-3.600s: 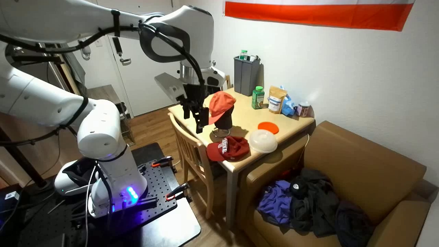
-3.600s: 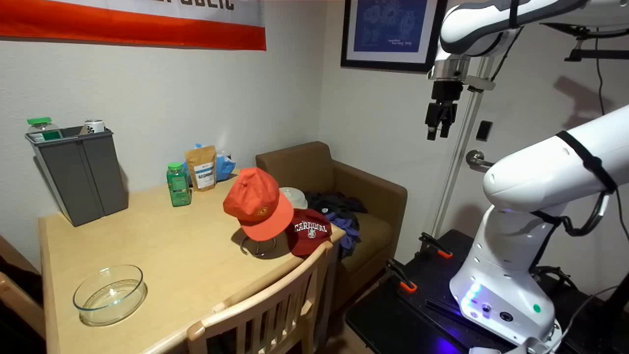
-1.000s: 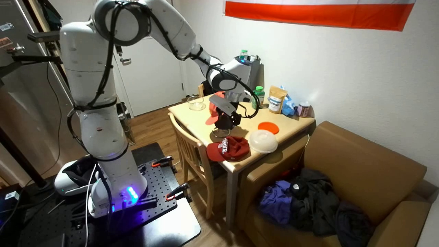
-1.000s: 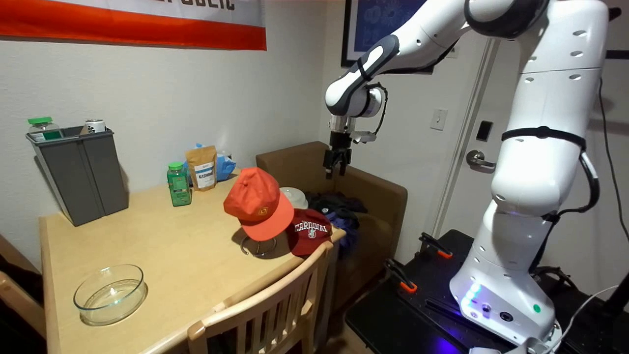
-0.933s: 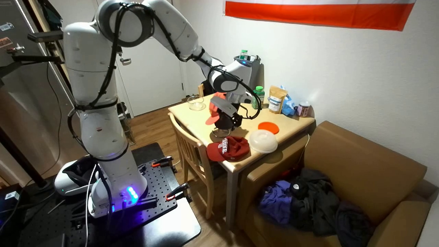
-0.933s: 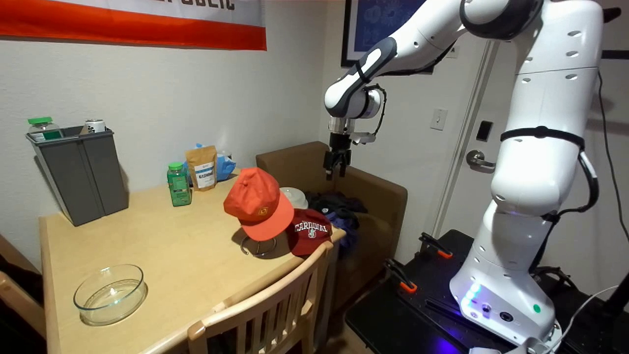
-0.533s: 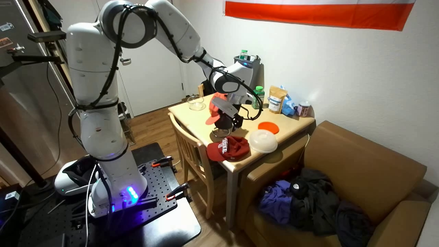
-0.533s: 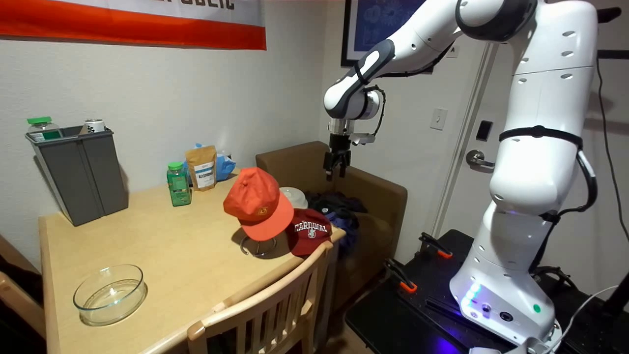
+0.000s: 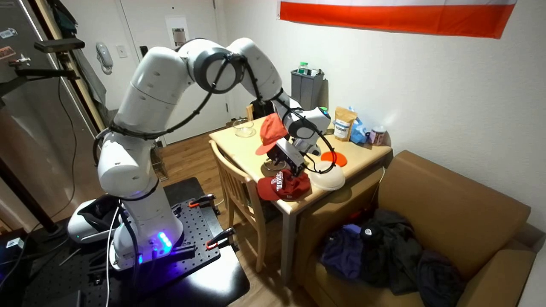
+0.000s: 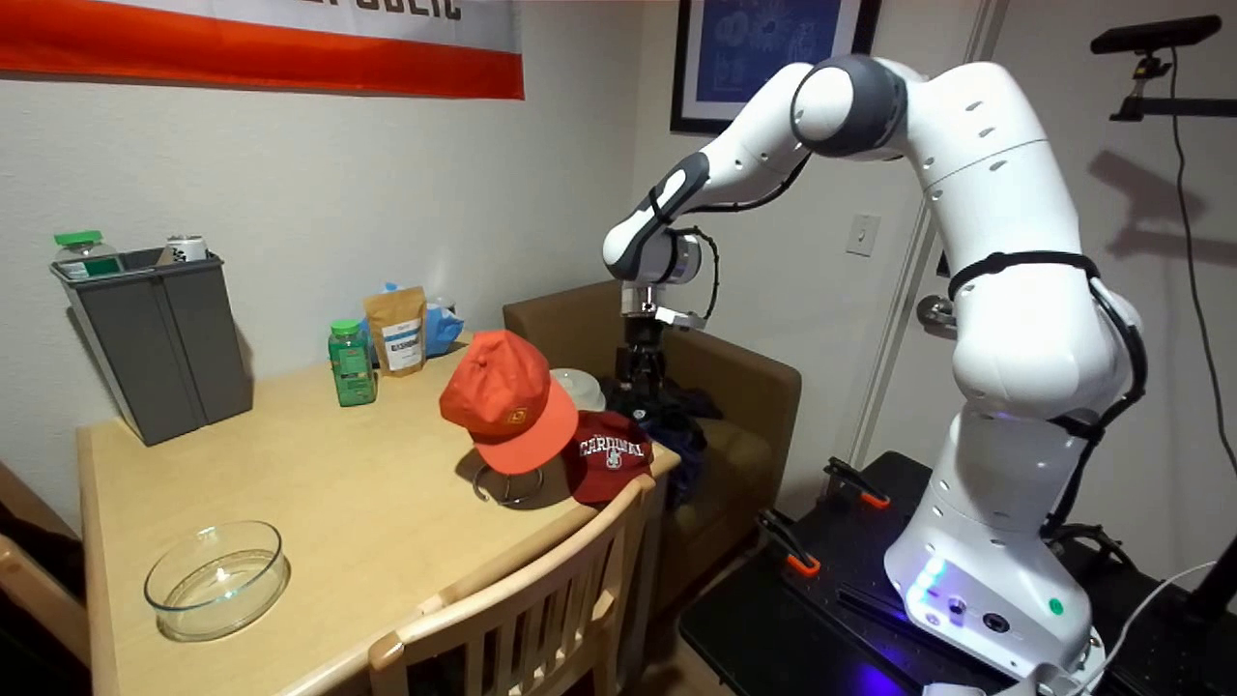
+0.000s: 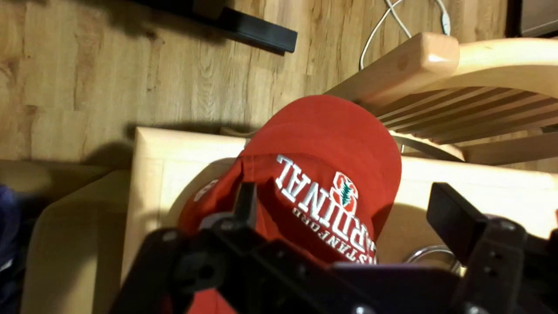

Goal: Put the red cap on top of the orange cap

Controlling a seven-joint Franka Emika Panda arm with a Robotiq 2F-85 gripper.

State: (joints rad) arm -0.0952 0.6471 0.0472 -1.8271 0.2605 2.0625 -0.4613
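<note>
Black two-finger gripper (image 11: 349,208): jaws wide apart, nothing gripped, fingers pointing down from the white robot arm (image 9: 149,98). Under the jaws: dark red soft fabric brimmed cap (image 11: 314,183), white CARDINAL lettering. In wrist view most of the lettering falls between the fingers; the picture-left finger (image 11: 246,203) overlaps the crown, the picture-right finger (image 11: 453,218) is over tabletop past the cap's side. Can't tell if the former touches fabric. Cap is on the light wood table (image 10: 338,464) at its corner, brim sticking out past the edge, away from the jaws, toward the light wood slatted chair (image 11: 501,56).

Bright orange-red soft fabric cap (image 10: 507,401): off to the side of the jaws, apart from them, raised above the tabletop and tilted brim-down. Thin metal ring base (image 11: 431,249) under it shows in wrist view near the picture-right finger.

In an exterior view, other side of the jaws: translucent white dome-shaped bowl (image 9: 328,181), near; flat round orange disc (image 9: 340,159) a bit further out. Past the table edge, lower than the jaws: brown upholstered couch (image 9: 448,200) with a heap of dark and purple clothes (image 10: 691,404). In an exterior view the fingertips blend into those clothes.

Well apart from the jaws, same table: clear round glass bowl (image 10: 217,609), green plastic bottle (image 10: 353,372), brown pouch (image 10: 391,309) with a white label, tall grey plastic bin (image 10: 159,358).
</note>
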